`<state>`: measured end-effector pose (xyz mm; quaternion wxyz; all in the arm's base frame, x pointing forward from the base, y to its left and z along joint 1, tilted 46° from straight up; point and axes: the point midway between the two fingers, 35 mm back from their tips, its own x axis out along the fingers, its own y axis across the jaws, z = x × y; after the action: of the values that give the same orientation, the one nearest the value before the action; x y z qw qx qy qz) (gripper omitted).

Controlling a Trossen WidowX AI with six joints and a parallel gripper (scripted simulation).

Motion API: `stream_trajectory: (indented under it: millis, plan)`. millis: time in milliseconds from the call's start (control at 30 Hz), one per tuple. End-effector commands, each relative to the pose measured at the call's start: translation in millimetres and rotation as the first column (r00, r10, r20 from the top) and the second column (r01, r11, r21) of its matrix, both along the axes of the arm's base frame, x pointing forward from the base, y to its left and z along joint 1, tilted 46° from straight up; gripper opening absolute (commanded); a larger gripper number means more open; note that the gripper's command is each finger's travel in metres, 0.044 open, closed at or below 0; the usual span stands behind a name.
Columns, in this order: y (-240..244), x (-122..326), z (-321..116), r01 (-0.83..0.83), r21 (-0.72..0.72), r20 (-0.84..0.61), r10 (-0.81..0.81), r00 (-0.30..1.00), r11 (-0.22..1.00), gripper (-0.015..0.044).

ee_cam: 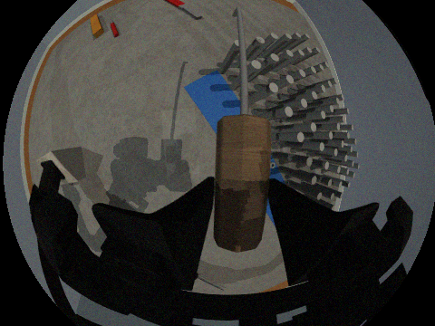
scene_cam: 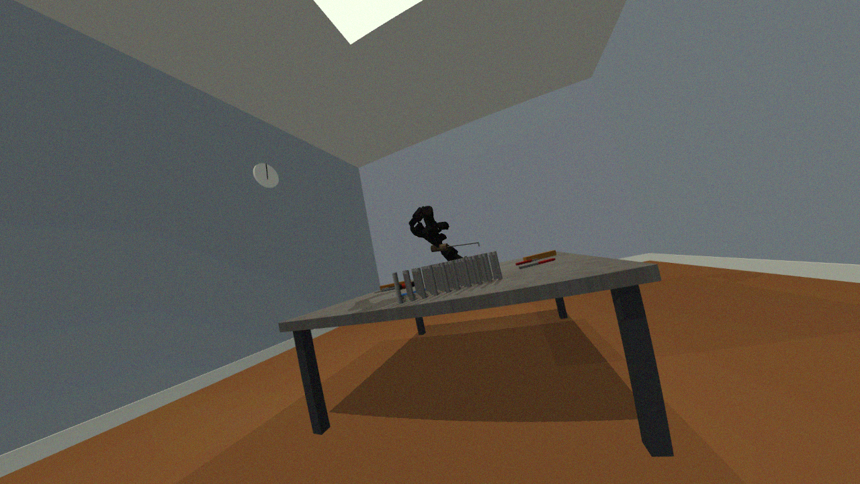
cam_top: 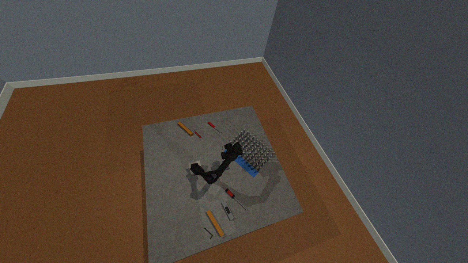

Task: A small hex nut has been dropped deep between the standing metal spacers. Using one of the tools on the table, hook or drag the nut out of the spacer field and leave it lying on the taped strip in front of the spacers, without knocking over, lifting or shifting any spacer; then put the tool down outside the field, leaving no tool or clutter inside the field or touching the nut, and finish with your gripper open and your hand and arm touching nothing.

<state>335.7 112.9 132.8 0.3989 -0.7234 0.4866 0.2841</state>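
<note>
Item, hex nut (ee_cam: 272, 165): one, small, ring-like; lying on the blue taped strip (cam_top: 248, 168) (scene_cam: 414, 292) (ee_cam: 206, 97), beside the first spacers (cam_top: 244, 131) (scene_cam: 458, 275) (ee_cam: 288, 111). Not made out from above.

Item, hook tool (cam_top: 230, 141) (scene_cam: 435, 248) (ee_cam: 242, 184): wooden handle, thin bent-tipped shaft; raised off the table. Key relation: in the wrist view the nut lies just right of the handle, well back from the hook; the shaft's long axis runs up that view, its tip past the strip's end. The tool looks nearly level from outside.

Item, gripper (cam_top: 230, 151) (scene_cam: 441, 243) (ee_cam: 242, 184): part open, closed firmly on the handle.

Assessment: dragging appears done; set-down remains. The tool should travel away from nut and spacers, staying high, before lowering; a low swing could clip a spacer.
</note>
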Motion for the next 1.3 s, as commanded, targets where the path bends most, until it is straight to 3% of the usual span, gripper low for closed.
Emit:
stream_trajectory:
  millis: [0, 567, 1267]
  plan:
    - [19.5, 3.8, -10.7, -0.079, -0.004, -0.073, 0.078, 0.994, 0.997, 0.0000]
    - [87.8, 3.8, -71.4, -0.372, 0.018, -0.381, 0.350, 0.856, 0.928, 0.0000]
    - [158.9, -28.3, -161.4, -0.623, 0.174, -0.656, 0.562, 0.504, 0.762, 0.0000]
